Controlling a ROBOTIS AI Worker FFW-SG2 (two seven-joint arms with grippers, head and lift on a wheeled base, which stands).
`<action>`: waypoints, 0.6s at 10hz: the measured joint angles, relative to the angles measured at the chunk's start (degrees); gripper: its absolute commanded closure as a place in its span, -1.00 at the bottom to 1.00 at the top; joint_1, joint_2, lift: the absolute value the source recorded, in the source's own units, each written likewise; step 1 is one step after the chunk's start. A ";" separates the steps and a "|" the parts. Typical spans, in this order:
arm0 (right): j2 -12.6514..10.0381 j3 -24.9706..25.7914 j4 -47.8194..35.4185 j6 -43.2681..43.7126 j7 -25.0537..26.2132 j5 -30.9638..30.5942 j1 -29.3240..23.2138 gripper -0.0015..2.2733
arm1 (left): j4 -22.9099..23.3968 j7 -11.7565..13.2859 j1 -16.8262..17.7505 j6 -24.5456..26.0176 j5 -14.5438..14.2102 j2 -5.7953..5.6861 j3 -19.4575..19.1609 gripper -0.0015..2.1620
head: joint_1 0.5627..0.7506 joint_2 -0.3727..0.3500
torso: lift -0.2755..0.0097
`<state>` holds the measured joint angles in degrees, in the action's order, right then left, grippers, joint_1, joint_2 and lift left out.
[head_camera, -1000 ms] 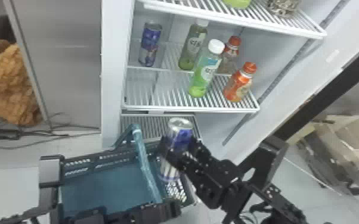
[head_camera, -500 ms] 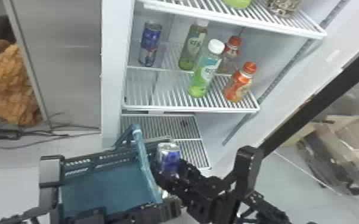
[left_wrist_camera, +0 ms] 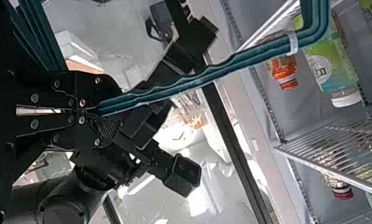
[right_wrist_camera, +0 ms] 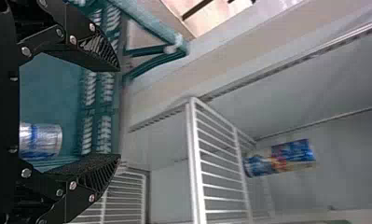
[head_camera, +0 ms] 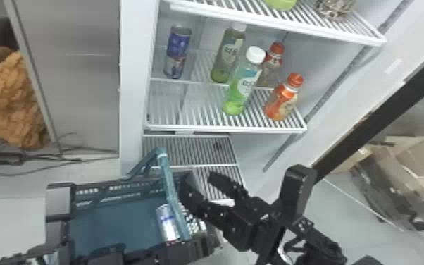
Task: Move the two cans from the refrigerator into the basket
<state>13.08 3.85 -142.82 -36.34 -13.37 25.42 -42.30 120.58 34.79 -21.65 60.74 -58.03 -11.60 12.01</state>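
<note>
Cans are in two places as we look: one in the basket, one still to be fetched from the shelf. Largest of all we have the refrigerator [head_camera: 133, 70], open before us, with white wire shelves one above another. To our left lies a heap of orange-brown cloth [head_camera: 8, 102], and well off to our right are some cardboard boxes [head_camera: 419, 151].

Below the shelves, in front of the refrigerator, we have the teal basket [head_camera: 116, 218], its handle [head_camera: 169, 183] raised. Our left gripper [head_camera: 188, 241] is clenched on that handle; in the left wrist view we see its fingers pressed together around the bar. Our right gripper [head_camera: 200, 179] is released, its fingers spread apart, near the basket's rim and the handle.

On the middle shelf [head_camera: 271, 130] we count two greenish bottles with white caps, the front one [head_camera: 243, 88] nearer us, and two with orange caps, the front one [head_camera: 281, 100] to its right.

Smallest are the cans. The blue can [head_camera: 177, 52] stands upright on the left of that same shelf, beside the rear greenish bottle. The silver-and-blue can [head_camera: 165, 220] is inside the basket, at its right side next to the handle, apart from our right fingers.
</note>
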 measured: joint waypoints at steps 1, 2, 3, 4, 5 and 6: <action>-0.03 0.28 0.04 1.73 -0.22 -0.39 0.23 -0.65 | 0.00 0.00 0.00 0.00 0.00 0.00 -0.01 0.13 | 0.41 -0.94 | -1.00; -0.06 0.75 0.30 4.28 -0.49 -1.03 0.64 -0.65 | 0.00 0.00 0.00 0.00 -0.01 0.00 -0.03 0.13 | 0.41 -0.94 | -1.00; -0.07 1.14 0.15 6.68 -0.61 -1.72 1.21 -0.65 | 0.00 0.01 -0.04 0.00 -0.01 0.00 -0.09 0.13 | 0.41 -0.94 | -1.00; -0.03 1.26 0.06 9.08 -0.85 -2.35 1.85 -0.66 | 0.00 0.01 -0.07 0.00 -0.01 0.00 -0.12 0.13 | 0.41 -0.94 | -1.00; 0.05 1.28 0.08 11.66 -0.96 -2.94 2.33 -0.67 | 0.00 -0.01 -0.11 0.00 -0.01 0.00 -0.15 0.13 | 0.41 -0.94 | -1.00; 0.14 1.20 0.37 14.37 -0.96 -3.47 2.96 -0.69 | 0.00 -0.01 -0.12 0.00 -0.01 0.00 -0.14 0.13 | 0.41 -0.94 | -1.00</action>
<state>13.22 5.06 -142.44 -21.97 -14.33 21.95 -39.33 120.58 34.78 -21.78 60.75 -58.04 -11.60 11.86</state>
